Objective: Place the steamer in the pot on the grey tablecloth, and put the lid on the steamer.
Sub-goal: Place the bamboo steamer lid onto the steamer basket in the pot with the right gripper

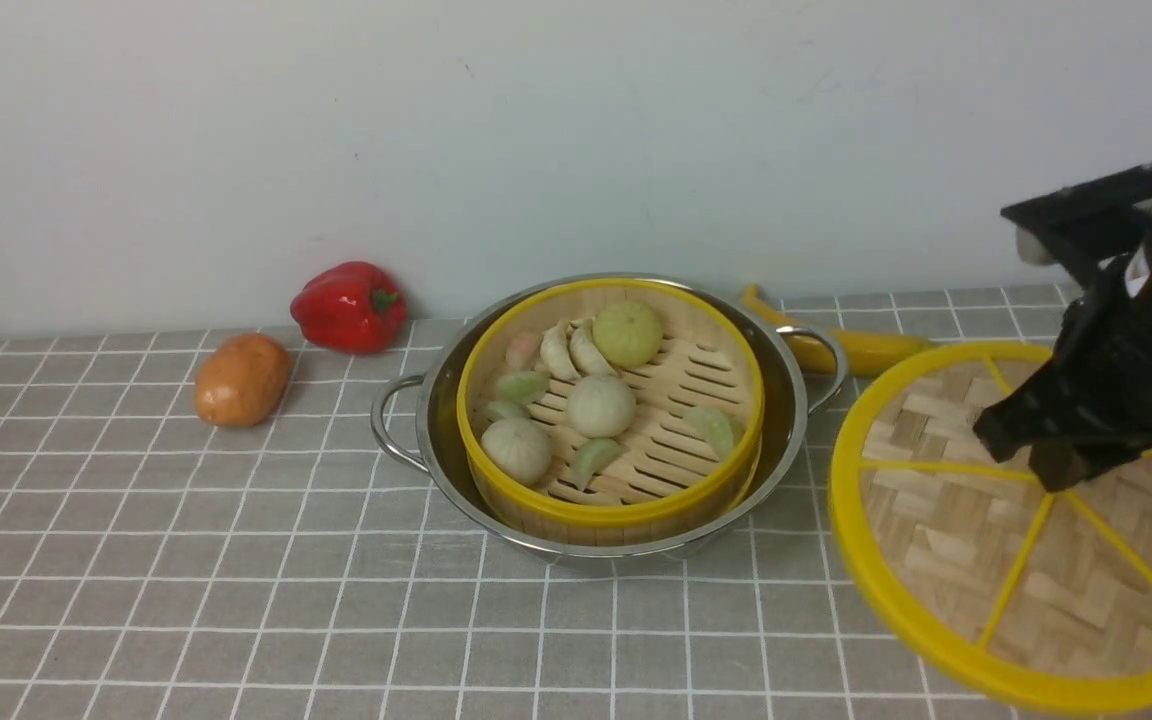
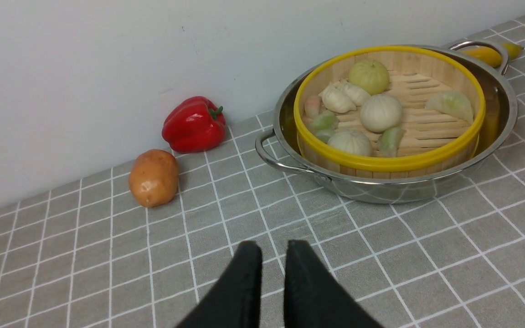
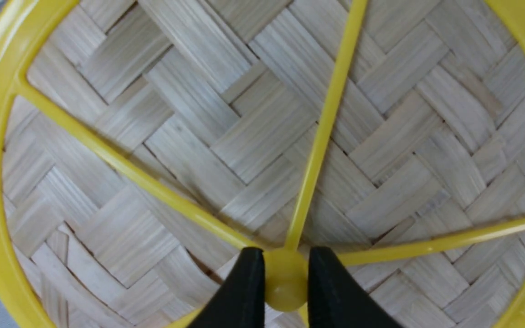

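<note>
1. Nearest to us, in the lower right of the front view, is the lid (image 1: 946,540). It looks big and a bit tilted, so we think it is lifted off the grey tablecloth (image 1: 186,560).
2. The right jaws are closed on the yellow knob (image 3: 286,284) in the middle of the lid, one on each side of it.
3. The steamer (image 1: 611,518) already sits in the pot (image 1: 786,400), in the middle of the frame. Buns and dumplings (image 1: 601,405) lie on its floor.
4. From the lid, the steamer is to the left and a little higher in the frame. The right arm is much nearer to it.
5. The lid is round, so we think it need not be turned, only made flat and set right over the yellow rim.
6. The pot's right handle (image 1: 829,352) and a banana (image 1: 876,350) sit between the lid and the steamer. The lid should pass above them.
7. The left jaws sit at the bottom of the left wrist view, almost together and holding nothing, well apart from the pot.
8. A potato (image 1: 241,380) and a red pepper (image 1: 349,306) lie far left, out of the way.
</note>
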